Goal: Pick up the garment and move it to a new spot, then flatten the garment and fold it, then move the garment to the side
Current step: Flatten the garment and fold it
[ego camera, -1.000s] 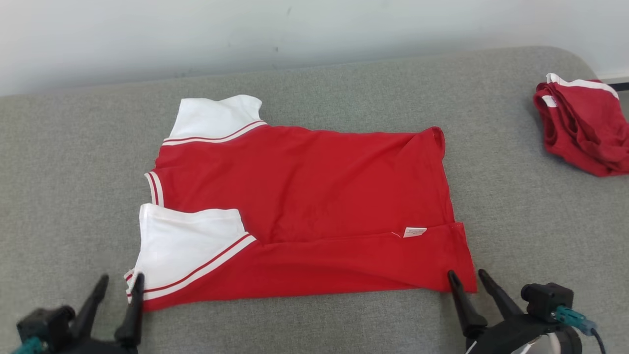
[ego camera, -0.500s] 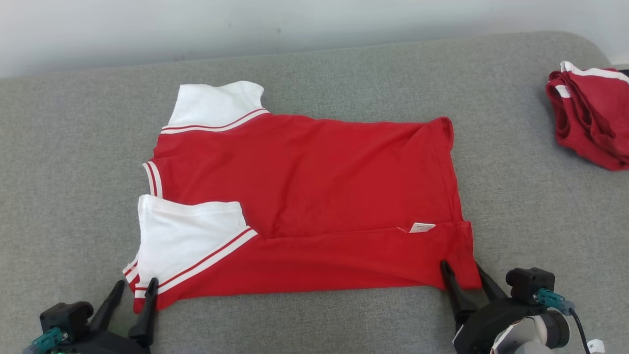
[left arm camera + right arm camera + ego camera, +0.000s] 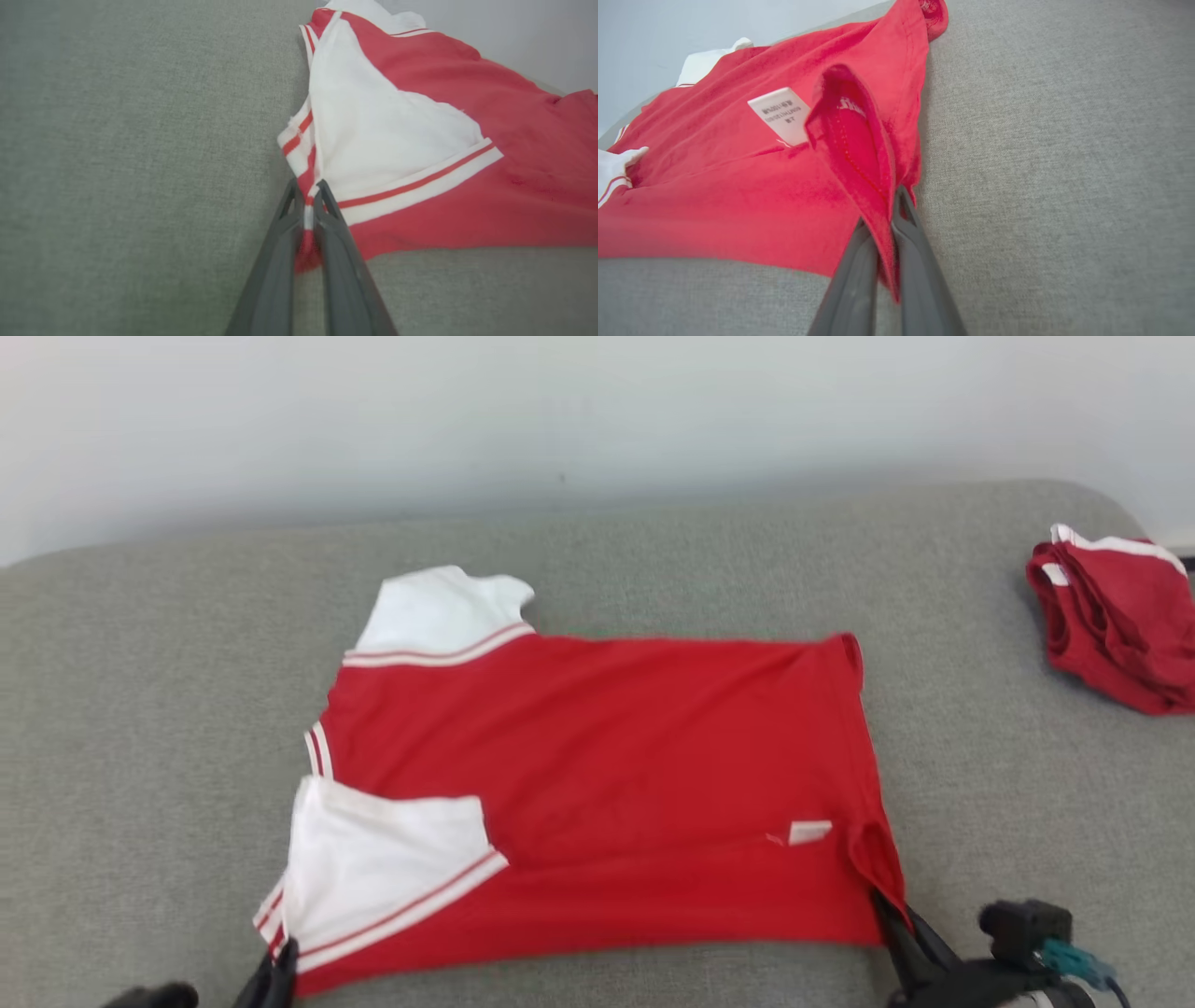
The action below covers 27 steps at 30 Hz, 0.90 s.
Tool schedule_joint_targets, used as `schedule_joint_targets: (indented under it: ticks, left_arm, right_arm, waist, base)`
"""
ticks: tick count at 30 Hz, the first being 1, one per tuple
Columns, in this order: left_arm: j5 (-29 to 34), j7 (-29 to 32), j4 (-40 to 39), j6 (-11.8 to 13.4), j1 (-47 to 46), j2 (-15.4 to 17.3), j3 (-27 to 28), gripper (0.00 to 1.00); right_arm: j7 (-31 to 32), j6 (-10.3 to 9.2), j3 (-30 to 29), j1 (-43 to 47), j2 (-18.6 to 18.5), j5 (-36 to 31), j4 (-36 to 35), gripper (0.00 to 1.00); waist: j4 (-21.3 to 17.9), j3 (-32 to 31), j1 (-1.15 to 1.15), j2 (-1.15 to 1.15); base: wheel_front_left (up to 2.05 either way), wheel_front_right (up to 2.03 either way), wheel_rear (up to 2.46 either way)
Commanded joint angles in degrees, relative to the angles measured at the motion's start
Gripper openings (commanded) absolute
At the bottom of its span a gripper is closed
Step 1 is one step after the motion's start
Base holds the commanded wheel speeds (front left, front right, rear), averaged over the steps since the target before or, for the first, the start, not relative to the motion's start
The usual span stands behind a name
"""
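**A:** Where is the garment (image 3: pixel 597 756) lying?

**B:** Lying with its near side folded over, in the middle of the grey cushion (image 3: pixel 140 709). The collar end points to the left edge and the hem to the right, with one long side close along the near edge. A second red bundle (image 3: pixel 1111 616) sits well apart, near the far right corner.

**A:** Why is it held at both ends?

**B:** The left pincer (image 3: pixel 307 186) is clenched on the striped trim beside the near white sleeve (image 3: pixel 387 135). The right pincer (image 3: pixel 882 207) is clenched on the near hem corner, which stands up in a ridge. Pinching both near corners should let that long side move evenly. I'd judge it is for a short tug to straighten the garment.

**A:** Anything unclear?

**B:** The head view is blurred, and the bottom edge cuts off most of the left pincer. I can't tell how many layers each one holds. The print on the label (image 3: pixel 782 114) is too small to read.
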Motion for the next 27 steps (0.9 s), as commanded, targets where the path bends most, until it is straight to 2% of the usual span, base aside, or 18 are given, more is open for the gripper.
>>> schedule_joint_targets:
  ticks: [1,6,11,12,13,14,15,18,21,27]
  left_arm:
    - [0.0,0.0,-0.9,0.5,1.9,-0.4,0.4,0.00]
    - [1.2,0.0,-5.2,0.9,7.3,-3.1,-0.5,0.00]
    - [2.1,0.0,-5.8,1.1,9.1,-4.4,-0.5,0.00]
    - [2.4,0.0,-5.5,1.1,9.0,-4.5,-0.5,0.00]
    - [2.7,0.0,-5.5,1.2,8.6,-4.7,-0.3,0.27]
    - [3.0,0.0,-5.5,1.3,8.3,-4.8,0.0,0.55]
    - [3.2,0.0,-5.6,1.4,8.0,-4.9,0.5,1.00]
    - [3.4,0.0,-6.9,1.3,7.3,-5.0,2.2,1.00]
    - [4.8,0.0,-10.8,2.1,6.5,-5.6,6.5,1.00]
    - [11.5,0.0,-20.2,3.4,6.3,-6.9,14.0,1.00]
  right_arm:
    - [0.4,0.02,-0.4,1.6,-1.3,0.5,-0.6,0.00]
    - [3.5,0.01,-3.0,7.3,-4.4,1.4,-5.3,0.00]
    - [5.8,0.01,-6.4,11.5,-4.1,1.2,-9.7,0.00]
    - [5.6,0.02,-6.4,11.9,-3.7,0.9,-10.8,0.45]
    - [5.4,0.02,-6.9,12.2,-3.3,0.7,-11.4,1.00]
    - [5.1,0.02,-7.0,12.4,-3.3,0.1,-12.0,1.00]
    - [4.7,0.02,-6.9,12.5,-3.3,-1.0,-12.6,1.00]
    - [3.5,0.02,-7.3,12.0,-2.8,-2.6,-13.8,1.00]
    - [1.3,0.02,-8.7,11.1,-1.7,-4.2,-15.5,1.00]
    - [-4.3,0.02,-10.3,8.9,0.6,-10.1,-19.4,1.00]
  waist:
    - [1.4,-1.8,0.01,0.00]
    - [2.7,-2.0,0.01,0.00]
    - [3.3,-2.2,0.01,0.00]
    - [3.3,-2.3,0.01,0.00]
    - [3.3,-2.3,0.01,0.00]
    - [3.3,-2.4,0.01,0.00]
    - [3.2,-2.5,0.01,0.00]
    - [3.0,-2.4,0.01,0.00]
    - [2.8,-2.3,0.01,0.00]
    - [2.2,-2.8,0.01,0.00]
  base:
    - [0.00,0.00,0.00]
    - [0.00,0.00,0.00]
    - [0.00,0.00,0.00]
    - [0.00,0.00,0.00]
    - [0.00,0.00,0.00]
    - [0.00,0.00,0.00]
    - [0.00,0.00,0.00]
    - [0.00,0.00,0.00]
    - [0.00,0.00,0.00]
    - [0.00,0.00,0.00]
